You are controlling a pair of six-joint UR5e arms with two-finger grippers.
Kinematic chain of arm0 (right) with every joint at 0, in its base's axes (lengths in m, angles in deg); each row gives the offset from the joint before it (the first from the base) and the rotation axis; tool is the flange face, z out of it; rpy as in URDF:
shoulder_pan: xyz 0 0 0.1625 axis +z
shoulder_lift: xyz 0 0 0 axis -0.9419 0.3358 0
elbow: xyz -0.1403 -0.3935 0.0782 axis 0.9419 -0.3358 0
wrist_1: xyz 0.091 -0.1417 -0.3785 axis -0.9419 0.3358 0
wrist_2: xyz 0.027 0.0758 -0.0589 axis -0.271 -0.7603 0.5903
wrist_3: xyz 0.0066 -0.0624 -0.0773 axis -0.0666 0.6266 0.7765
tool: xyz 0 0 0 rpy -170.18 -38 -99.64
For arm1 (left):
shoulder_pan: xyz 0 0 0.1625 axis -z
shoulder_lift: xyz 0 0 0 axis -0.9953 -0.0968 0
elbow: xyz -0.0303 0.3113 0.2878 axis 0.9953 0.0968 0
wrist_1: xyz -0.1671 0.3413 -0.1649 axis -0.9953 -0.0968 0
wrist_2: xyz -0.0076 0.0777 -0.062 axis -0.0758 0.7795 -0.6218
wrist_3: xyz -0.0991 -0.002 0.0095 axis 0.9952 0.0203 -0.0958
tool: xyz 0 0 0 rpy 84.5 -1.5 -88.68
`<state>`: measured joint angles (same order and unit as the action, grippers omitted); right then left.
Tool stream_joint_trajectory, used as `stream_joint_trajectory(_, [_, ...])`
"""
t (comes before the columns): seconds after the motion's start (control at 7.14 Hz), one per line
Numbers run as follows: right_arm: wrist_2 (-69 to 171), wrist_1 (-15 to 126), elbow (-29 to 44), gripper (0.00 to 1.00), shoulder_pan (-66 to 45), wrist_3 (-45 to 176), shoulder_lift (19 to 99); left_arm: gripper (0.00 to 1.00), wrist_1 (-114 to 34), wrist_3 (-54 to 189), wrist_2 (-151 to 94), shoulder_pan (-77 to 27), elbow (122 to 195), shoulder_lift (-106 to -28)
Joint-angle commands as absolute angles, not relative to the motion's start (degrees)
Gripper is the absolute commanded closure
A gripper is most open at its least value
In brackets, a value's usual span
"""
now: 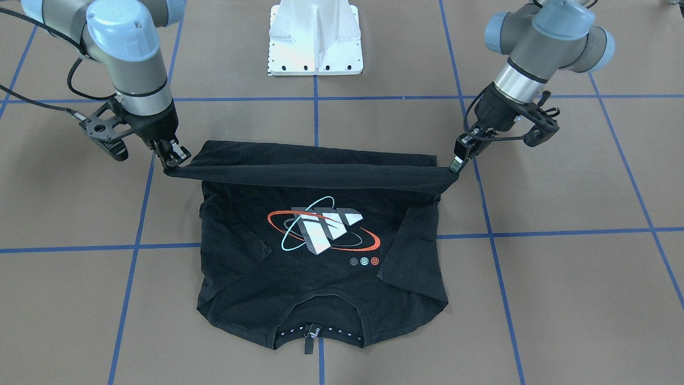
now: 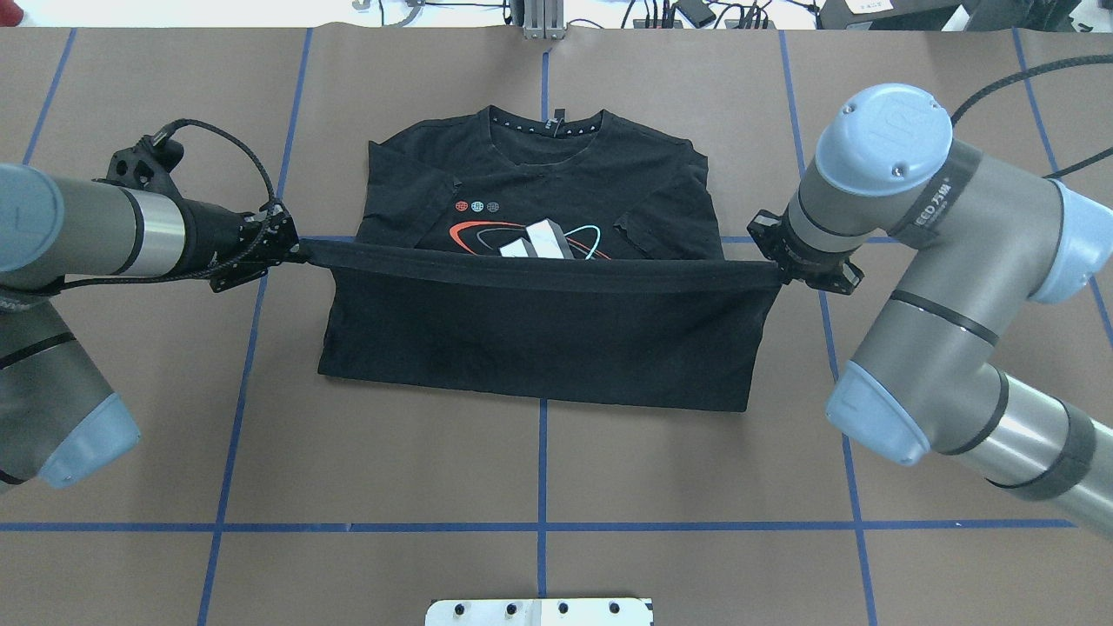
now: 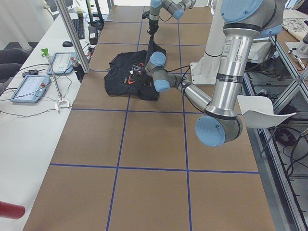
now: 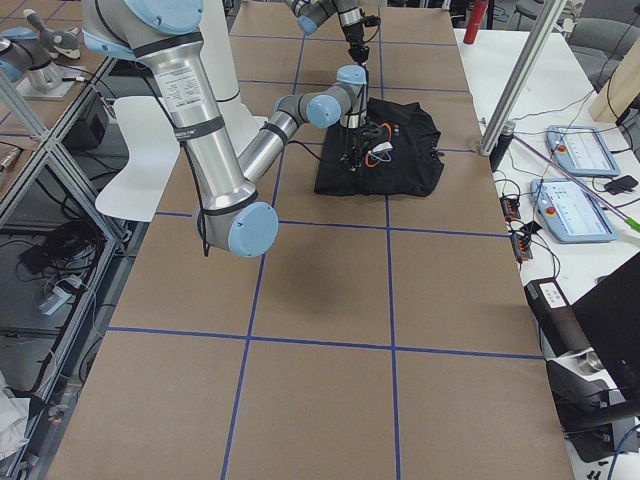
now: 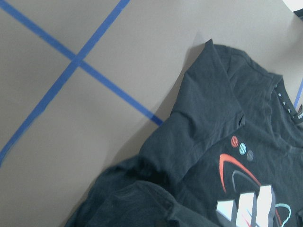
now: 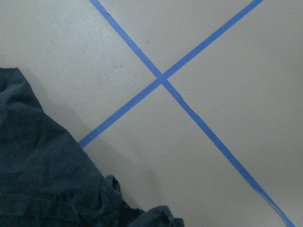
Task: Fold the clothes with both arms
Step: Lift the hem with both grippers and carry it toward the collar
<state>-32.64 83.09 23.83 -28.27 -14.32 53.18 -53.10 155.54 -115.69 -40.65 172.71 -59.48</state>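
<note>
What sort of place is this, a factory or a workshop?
Most likely a robotics lab: a left arm and right arm hold a black T-shirt over a table gridded with blue tape, with control tablets on a side bench.

Brown table (image 2: 391, 461), blue tape grid (image 2: 696, 525), black T-shirt (image 2: 539, 174) partly flat on it, white base plate (image 2: 539, 611).

Robotics lab: robot arms (image 2: 939, 217), teach pendants (image 4: 575, 150), aluminium posts (image 4: 522, 75), tape-gridded table (image 2: 391, 469)
</note>
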Motion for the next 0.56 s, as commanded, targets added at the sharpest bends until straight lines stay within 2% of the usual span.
stream_joint_trajectory(0.0, [-32.5, 83.0, 18.4, 1.0, -25.8, -10.3, 49.9, 1.0, -54.9, 155.3, -115.7, -38.9, 168.3, -62.9])
stream_joint_trajectory(0.14, [-32.5, 83.0, 17.4, 1.0, -24.9, -9.7, 49.5, 1.0, -54.9, 154.9, -115.7, -38.2, 166.5, -64.1])
stream_joint_trajectory(0.42, [-32.4, 82.9, 10.8, 1.0, -24.7, -9.7, 44.3, 1.0, -54.8, 153.6, -115.7, -36.6, 165.8, -64.7])
